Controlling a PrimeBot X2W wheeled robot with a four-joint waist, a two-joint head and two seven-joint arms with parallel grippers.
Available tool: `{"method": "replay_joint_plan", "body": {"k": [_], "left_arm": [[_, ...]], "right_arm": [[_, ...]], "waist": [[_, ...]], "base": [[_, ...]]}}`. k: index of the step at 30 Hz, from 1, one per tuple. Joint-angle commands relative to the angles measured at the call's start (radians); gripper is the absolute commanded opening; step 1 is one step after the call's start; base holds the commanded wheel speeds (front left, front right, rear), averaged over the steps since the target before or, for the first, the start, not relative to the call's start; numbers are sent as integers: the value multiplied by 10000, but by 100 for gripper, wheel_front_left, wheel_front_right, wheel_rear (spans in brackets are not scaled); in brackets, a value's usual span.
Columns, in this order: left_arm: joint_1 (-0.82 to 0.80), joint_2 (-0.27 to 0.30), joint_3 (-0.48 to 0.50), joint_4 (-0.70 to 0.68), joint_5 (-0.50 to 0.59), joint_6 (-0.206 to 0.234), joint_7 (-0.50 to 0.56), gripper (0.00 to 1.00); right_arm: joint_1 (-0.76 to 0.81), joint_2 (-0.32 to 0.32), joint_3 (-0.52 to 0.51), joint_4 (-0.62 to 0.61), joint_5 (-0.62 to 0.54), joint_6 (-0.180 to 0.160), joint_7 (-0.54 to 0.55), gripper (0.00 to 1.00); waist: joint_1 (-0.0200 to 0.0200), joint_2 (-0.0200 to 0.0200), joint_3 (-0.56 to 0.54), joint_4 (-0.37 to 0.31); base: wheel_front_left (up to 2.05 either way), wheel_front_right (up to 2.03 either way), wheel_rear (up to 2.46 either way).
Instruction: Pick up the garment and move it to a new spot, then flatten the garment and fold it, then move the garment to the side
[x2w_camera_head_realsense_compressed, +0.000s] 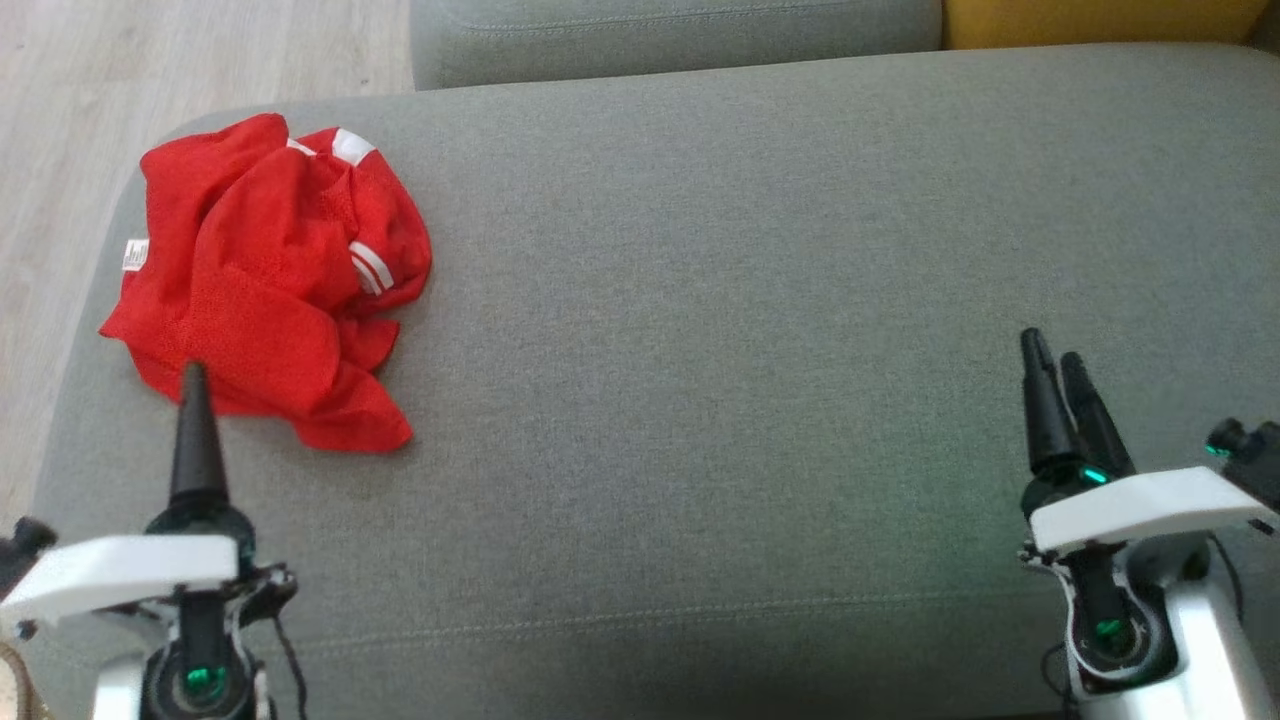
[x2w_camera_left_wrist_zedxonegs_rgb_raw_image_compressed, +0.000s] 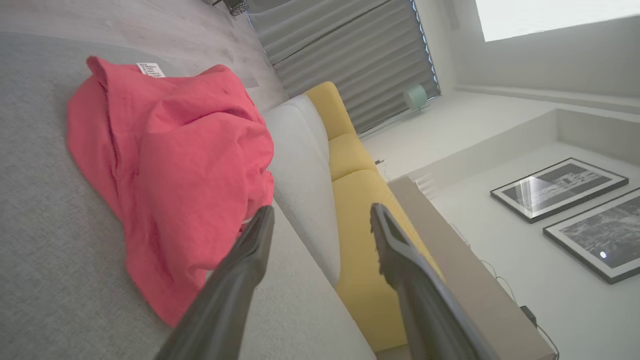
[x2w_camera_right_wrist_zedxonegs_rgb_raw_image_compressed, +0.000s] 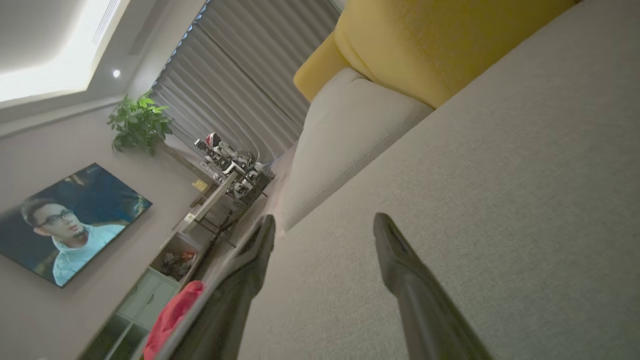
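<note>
Garment: I see the red garment (x2w_camera_head_realsense_compressed: 270, 280) crumpled in a heap at the left end of the grey seat cushion (x2w_camera_head_realsense_compressed: 750, 350).
Left gripper: My left gripper (x2w_camera_left_wrist_zedxonegs_rgb_raw_image_compressed: 322, 210) has its fingers spread apart and holds nothing. It sits just beside the garment's near edge; I cannot tell whether it touches.
Right gripper: My right gripper (x2w_camera_right_wrist_zedxonegs_rgb_raw_image_compressed: 324, 220) has its fingers apart and empty, over bare cushion, well apart from the garment.

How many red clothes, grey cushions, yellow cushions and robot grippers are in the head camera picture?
red garment: 1
Grey cushions: 2, the seat cushion and the back cushion
yellow cushion: 1
Grippers: 2, the left gripper and the right gripper
Total: 6
</note>
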Motion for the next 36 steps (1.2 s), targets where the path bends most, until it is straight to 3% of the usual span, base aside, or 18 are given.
{"method": "replay_joint_plan", "body": {"k": [1,15,24,34,35,36], "left_arm": [[-511,144,-6,-581,529,65,-94,100],[-579,342,-1769,-1310,4516,920,-475,100],[-889,1406,-3817,-956,6162,2765,-738,100],[-1551,2419,-5916,-757,7277,4837,-1030,100],[-1692,2570,-6295,-769,7478,5188,-1089,100],[-1692,2570,-6295,-769,7478,5188,-1089,100]], "right_arm": [[-551,-94,173,-446,-471,0,-166,100],[-738,-137,665,-701,-2815,0,-550,100],[-833,-95,966,-747,-4008,0,-815,100],[-877,-71,1196,-647,-4976,0,-1109,100],[-912,-70,1249,-663,-5247,0,-1168,100],[-912,-70,1249,-663,-5247,0,-1168,100]], "waist": [[0,0,7,-2],[0,0,115,-52],[0,0,197,-117],[0,0,222,-126],[0,0,227,-126],[0,0,227,-126]], "base": [[0,0,0],[0,0,0],[0,0,0],[0,0,0],[0,0,0],[0,0,0]]}}
